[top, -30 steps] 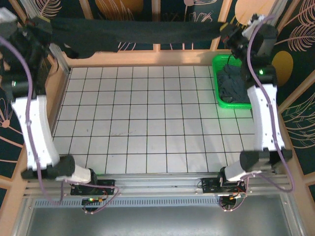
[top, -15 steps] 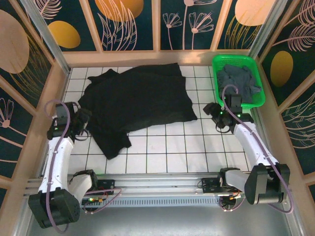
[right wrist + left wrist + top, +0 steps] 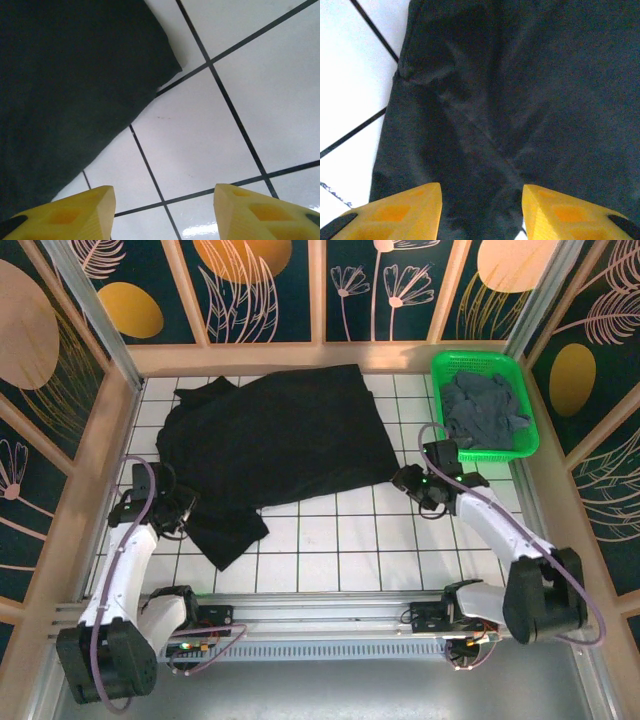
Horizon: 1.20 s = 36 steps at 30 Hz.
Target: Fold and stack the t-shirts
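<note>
Cloth had dropped from the air; the left claw [image 3: 172, 506] stood spread and empty over the black shirt [image 3: 280, 435], now flat on the table's [image 3: 350, 540] far left; the right claw [image 3: 408, 480] gaped beside its corner; folding looked ready to begin; the grey shirt [image 3: 485, 410] waited in the far-right basket [image 3: 440, 368].

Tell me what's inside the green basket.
A crumpled blue-grey t-shirt lies inside the green basket, covering most of its floor. Whether anything lies beneath the shirt cannot be seen.

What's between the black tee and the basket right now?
Bare tiles separate the black tee from the basket in the top view. The right gripper hovers open just nearer, by the tee's corner.
</note>
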Tool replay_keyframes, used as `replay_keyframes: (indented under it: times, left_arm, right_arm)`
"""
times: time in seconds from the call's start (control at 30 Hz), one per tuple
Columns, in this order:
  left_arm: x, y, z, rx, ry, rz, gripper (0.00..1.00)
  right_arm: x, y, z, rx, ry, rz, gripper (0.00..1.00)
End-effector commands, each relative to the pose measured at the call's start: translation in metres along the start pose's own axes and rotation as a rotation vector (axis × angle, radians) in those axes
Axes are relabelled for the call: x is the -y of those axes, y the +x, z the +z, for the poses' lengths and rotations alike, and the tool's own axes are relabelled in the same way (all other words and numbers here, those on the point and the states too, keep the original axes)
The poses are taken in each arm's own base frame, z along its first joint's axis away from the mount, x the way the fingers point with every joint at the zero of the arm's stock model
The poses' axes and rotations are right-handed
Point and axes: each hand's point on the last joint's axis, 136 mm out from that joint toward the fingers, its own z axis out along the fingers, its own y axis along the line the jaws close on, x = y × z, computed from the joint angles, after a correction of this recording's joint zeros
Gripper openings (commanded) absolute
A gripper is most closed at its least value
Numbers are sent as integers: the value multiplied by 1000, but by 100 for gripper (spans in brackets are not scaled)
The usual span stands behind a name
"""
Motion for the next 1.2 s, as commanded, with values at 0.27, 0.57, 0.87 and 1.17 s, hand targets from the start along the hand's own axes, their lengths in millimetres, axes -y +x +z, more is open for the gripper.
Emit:
replay_keyframes:
  times: [0.27, 0.57, 0.87, 1.17]
  left_arm:
    - [-64, 54, 42, -148, -206, 109, 53]
    - [-39, 34, 38, -65, -166, 94, 50]
    - [23, -11, 30, 60, -98, 74, 48]
    - [46, -24, 31, 78, -78, 82, 49]
  right_arm:
    - [-26, -35, 38, -4, 51, -101, 55]
    - [-50, -64, 71, 12, 51, -128, 35]
    - [-60, -70, 135, -67, 128, -160, 26]
    - [37, -52, 124, -143, 474, 3, 24]
